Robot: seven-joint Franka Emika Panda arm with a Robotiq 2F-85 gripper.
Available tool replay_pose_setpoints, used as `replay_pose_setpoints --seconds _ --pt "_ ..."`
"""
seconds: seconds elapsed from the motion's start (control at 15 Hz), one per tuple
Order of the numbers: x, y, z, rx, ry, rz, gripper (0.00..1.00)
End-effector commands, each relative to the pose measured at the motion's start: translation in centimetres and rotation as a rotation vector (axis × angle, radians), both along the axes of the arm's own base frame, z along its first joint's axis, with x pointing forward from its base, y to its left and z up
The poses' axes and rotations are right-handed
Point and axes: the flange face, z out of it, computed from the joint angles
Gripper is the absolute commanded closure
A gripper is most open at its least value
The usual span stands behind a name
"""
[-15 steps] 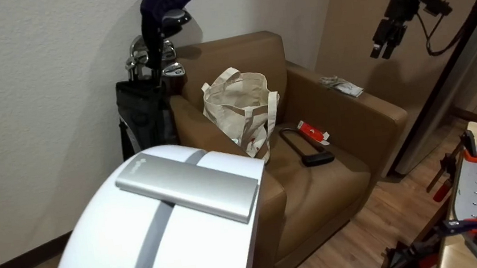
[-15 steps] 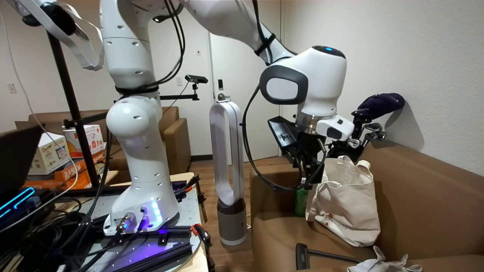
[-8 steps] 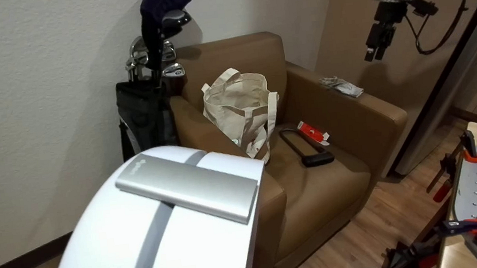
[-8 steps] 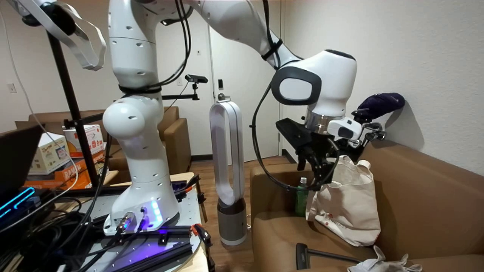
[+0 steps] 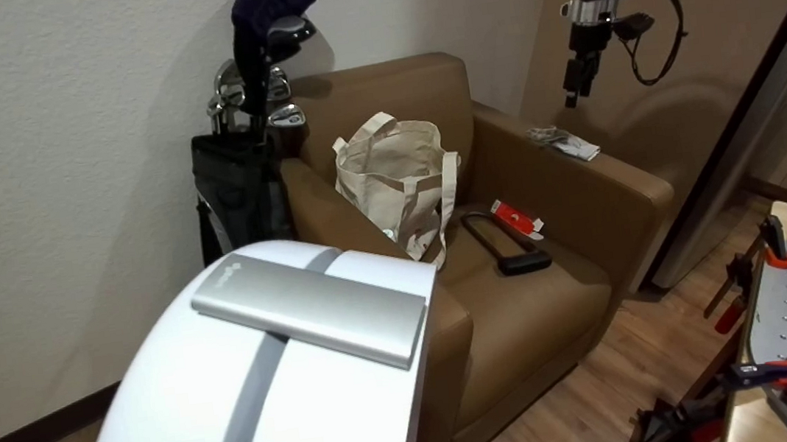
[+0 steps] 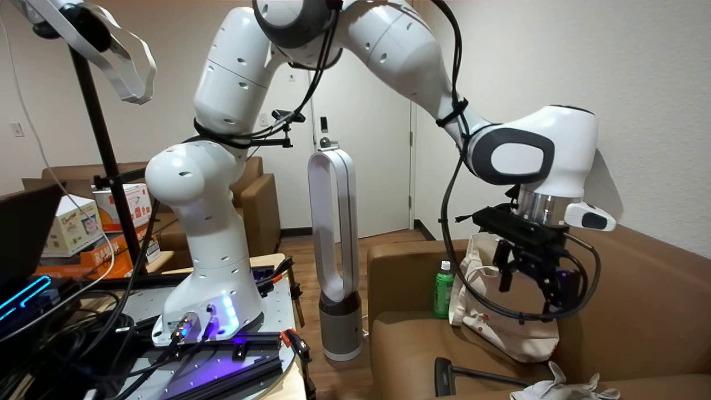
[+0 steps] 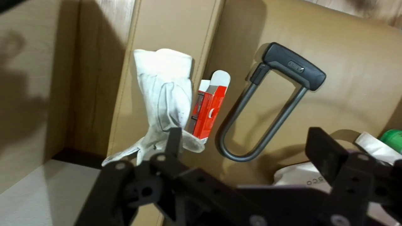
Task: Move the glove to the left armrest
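A white-grey glove (image 7: 166,94) lies on a brown armrest (image 7: 176,22) of the chair. The glove shows in both exterior views (image 5: 564,141) (image 6: 564,389), cut by the lower edge in one of them. The opposite armrest (image 5: 316,194) is beside the tote bag; it also shows in an exterior view (image 6: 408,255). My gripper (image 7: 246,138) is open and empty, its fingers wide apart. It hangs above the chair (image 5: 576,98), higher than the glove and not touching it. In the wrist view the left finger covers a small part of the glove's finger end.
On the seat are a black U-lock (image 7: 293,66), a red box (image 7: 209,110), a cream tote bag (image 6: 505,328) and a green bottle (image 6: 442,291). A golf bag (image 5: 241,186) stands beside the chair. A white fan (image 5: 165,425) carries a silver slab (image 5: 307,305).
The arm has reached out over the chair and lowered: left in an exterior view, right and down in an exterior view. The glove and the other objects have not moved.
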Motion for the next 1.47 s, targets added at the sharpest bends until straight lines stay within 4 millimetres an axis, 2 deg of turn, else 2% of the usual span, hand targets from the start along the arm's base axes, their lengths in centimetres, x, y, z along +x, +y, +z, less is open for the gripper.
replay_pose_setpoints --seconds 0.0,0.13,0.4,0.53,1.0,1.07,1.13,1.4 --pt "1.0 -4.8 -4.4 -0.028 0.020 -0.062 0.00" --pt "0.4 -7.9 -6.3 -0.026 0.015 -0.122 0.00" --pt "0.2 -11.2 -8.6 0.018 -0.008 -0.192 0.00" --pt "0.8 -11.5 -9.4 0.043 -0.025 -0.185 0.00" --pt "2.8 -9.8 -12.5 0.087 -0.028 -0.164 0.00" --pt "2.9 -9.8 -12.8 0.081 -0.029 -0.165 0.25" --pt "3.0 -9.7 -13.0 0.084 -0.029 -0.164 0.26" --pt "3.4 -9.7 -13.5 0.083 -0.037 -0.162 0.53"
